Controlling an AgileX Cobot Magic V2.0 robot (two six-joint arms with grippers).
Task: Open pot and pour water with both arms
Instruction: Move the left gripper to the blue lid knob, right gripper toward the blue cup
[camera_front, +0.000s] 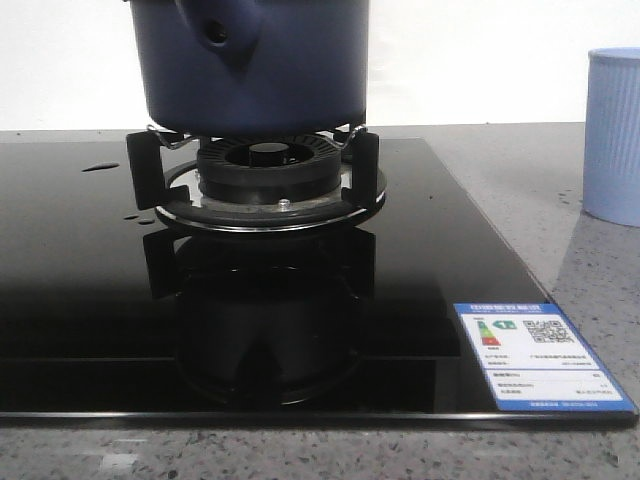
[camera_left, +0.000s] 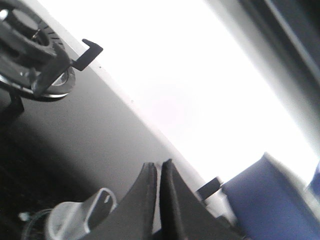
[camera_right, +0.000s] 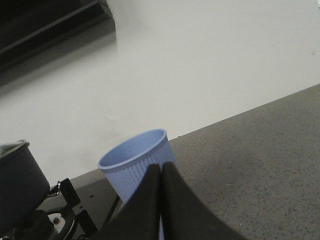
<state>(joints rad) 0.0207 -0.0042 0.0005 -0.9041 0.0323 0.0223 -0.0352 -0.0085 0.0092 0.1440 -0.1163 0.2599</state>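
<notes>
Both end effectors, left (camera_left: 159, 172) and right (camera_right: 161, 172), were closed and empty; the pot (camera_front: 255, 65) could tip off the burner (camera_front: 268, 175) if nudged.

A kitchen mock-up: a black glass gas hob (camera_front: 90, 300) with a burner (camera_front: 268, 172) sits in a speckled grey stone surface (camera_front: 590, 290); an energy label (camera_front: 540, 358) is stuck to the glass. A plain white wall (camera_front: 480, 60) rises behind.

Low, close front camera faces the burner (camera_front: 268, 175); wrist cameras look across it.
</notes>
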